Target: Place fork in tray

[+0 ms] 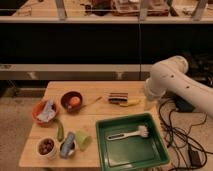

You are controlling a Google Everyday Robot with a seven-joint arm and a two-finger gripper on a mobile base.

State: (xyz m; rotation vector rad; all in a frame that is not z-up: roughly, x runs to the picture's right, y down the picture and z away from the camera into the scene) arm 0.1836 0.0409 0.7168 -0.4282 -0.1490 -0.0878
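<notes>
The fork [93,102], slim with a yellowish handle, lies flat on the wooden table [95,89], just right of a dark red bowl. The dark-green tray [101,149] sits at the table's front right. A white bristled brush [128,134] lies in it. My white arm [170,80] hangs folded at the table's right edge, above and right of the tray and well right of the fork. My gripper is in view at the lower end of the arm there.
A thicker yellow-handled dark tool [124,103] and a dark bar [118,96] lie right of the fork. The dark red bowl [71,101] holds an orange fruit. An orange bowl with a cloth [45,112], a green vegetable [60,131], a white bowl [46,146], a blue packet [67,145] and a green cup [82,140] fill the left. Cables [180,135] lie on the floor at the right.
</notes>
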